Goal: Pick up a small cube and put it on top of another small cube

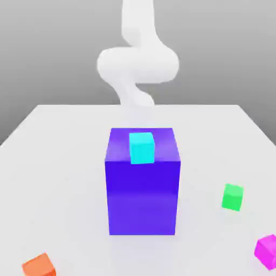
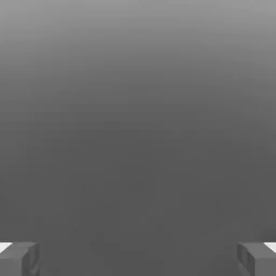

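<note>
The small bright magenta cube (image 1: 267,251) lies on the white table (image 1: 64,161) at about four o'clock from the big blue-violet block (image 1: 143,186), untouched, so the wide-open gripper (image 2: 138,259) must first reach it, then the small green cube (image 1: 233,197).

Smooth white arm (image 1: 137,62), grey fingertips (image 2: 19,259)

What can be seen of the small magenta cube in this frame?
The small magenta cube sits on the white table near the exterior view's lower right corner, partly cut off by the picture's edge. It looks plain, matte and uniformly coloured, turned slightly so that two side faces and the top show. It rests flat with nothing on it or touching it; the green cube lies apart, farther back.
</note>
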`<state>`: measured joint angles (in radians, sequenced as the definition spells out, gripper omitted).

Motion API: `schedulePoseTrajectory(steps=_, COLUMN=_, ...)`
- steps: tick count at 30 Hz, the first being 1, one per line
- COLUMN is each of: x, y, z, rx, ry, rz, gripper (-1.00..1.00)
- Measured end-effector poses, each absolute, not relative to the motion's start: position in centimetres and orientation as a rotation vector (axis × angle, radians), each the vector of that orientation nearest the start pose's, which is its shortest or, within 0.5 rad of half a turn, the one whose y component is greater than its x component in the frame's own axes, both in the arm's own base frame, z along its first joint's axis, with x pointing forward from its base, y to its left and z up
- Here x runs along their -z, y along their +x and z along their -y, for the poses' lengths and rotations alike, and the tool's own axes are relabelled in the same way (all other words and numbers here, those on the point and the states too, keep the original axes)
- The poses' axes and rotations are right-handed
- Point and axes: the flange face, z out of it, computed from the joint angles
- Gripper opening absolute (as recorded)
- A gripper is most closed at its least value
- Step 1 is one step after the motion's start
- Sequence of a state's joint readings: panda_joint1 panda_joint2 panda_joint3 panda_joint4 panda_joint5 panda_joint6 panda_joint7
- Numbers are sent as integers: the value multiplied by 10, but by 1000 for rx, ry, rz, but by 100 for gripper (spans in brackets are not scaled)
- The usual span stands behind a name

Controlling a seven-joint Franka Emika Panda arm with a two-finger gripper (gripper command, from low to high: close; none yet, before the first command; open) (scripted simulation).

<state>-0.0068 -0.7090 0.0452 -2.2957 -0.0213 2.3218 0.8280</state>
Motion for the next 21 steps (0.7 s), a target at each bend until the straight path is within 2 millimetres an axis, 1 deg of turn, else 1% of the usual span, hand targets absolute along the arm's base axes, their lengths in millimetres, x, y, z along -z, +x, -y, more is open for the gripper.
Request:
schedulePoseTrajectory(steps=2, x=-656, y=404, z=-38, rx=933, ry=-2573, rz=-1030, gripper=0)
schedulePoseTrajectory(steps=5, x=-615, y=436, z=-64, rx=864, ry=-2659, rz=-1017, gripper=0)
schedulePoseTrajectory(steps=8, x=-570, y=463, z=-90, rx=790, ry=-2739, rz=-994, gripper=0)
schedulePoseTrajectory(steps=11, x=-523, y=483, z=-116, rx=709, ry=-2812, rz=-963, gripper=0)
schedulePoseTrajectory(steps=14, x=-474, y=497, z=-143, rx=624, ry=-2880, rz=-923, gripper=0)
schedulePoseTrajectory(steps=16, x=-440, y=503, z=-162, rx=563, ry=-2920, rz=-893, gripper=0)
schedulePoseTrajectory(steps=20, x=-373, y=502, z=-205, rx=432, ry=-2992, rz=-805, gripper=0)
schedulePoseTrajectory(steps=21, x=-356, y=501, z=-213, rx=398, ry=-3006, rz=-790, gripper=0)
